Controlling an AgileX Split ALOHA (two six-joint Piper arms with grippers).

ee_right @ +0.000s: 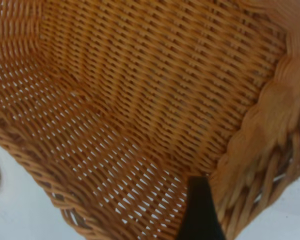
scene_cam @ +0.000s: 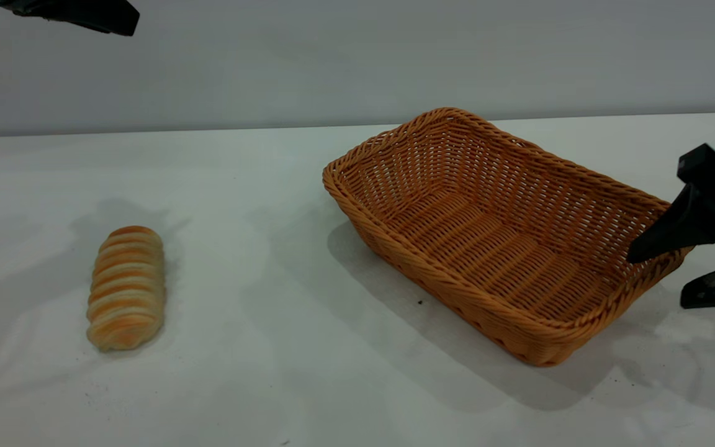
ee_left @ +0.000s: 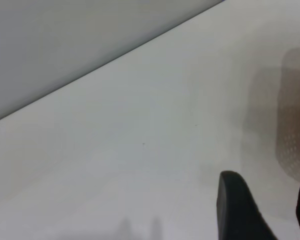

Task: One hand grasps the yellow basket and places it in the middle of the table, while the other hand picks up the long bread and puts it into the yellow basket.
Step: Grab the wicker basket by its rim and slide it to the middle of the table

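Observation:
The yellow basket (scene_cam: 494,236) stands on the table (scene_cam: 270,347) right of centre, empty. The long bread (scene_cam: 126,287) lies on the table at the left, well apart from the basket. My right gripper (scene_cam: 656,280) is open and straddles the basket's right end wall, one finger inside and one outside. In the right wrist view the inner finger (ee_right: 200,212) rests against the braided rim, with the basket's woven floor (ee_right: 105,130) beyond it. My left gripper (scene_cam: 115,22) hangs high at the far left, above and behind the bread. It is open and empty over bare table in the left wrist view (ee_left: 267,200).
A plain grey wall runs behind the table's far edge (scene_cam: 146,130). A small dark speck (scene_cam: 419,302) lies in front of the basket.

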